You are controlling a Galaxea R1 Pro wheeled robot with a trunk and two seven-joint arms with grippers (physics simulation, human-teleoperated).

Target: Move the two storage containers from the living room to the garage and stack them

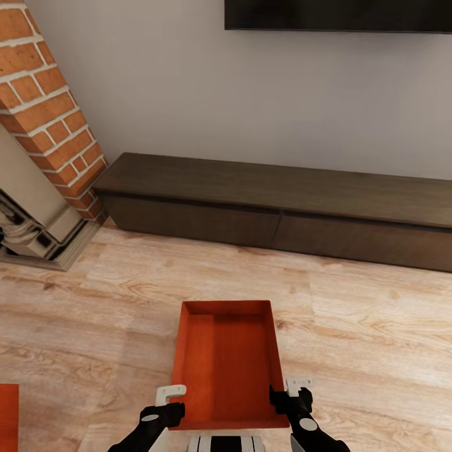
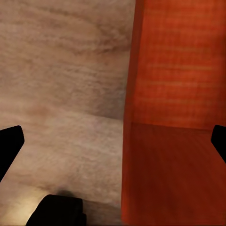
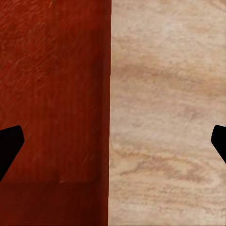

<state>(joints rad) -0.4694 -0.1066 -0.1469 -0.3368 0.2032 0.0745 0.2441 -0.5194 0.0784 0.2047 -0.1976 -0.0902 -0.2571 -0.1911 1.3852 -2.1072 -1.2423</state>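
Both grippers, left (image 1: 171, 402) and right (image 1: 290, 392), straddle the storage container's (image 1: 226, 361) side walls.

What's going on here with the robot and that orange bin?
In the living room, the robot has an orange-red storage container on the wood-plank floor before it. Its left gripper and right gripper stand open, each straddling a side wall. A second container shows at the picture's left edge.

surface: wood-plank floor (image 1: 351, 326) | on it: orange bin (image 1: 226, 370), dark cabinet (image 1: 282, 207)
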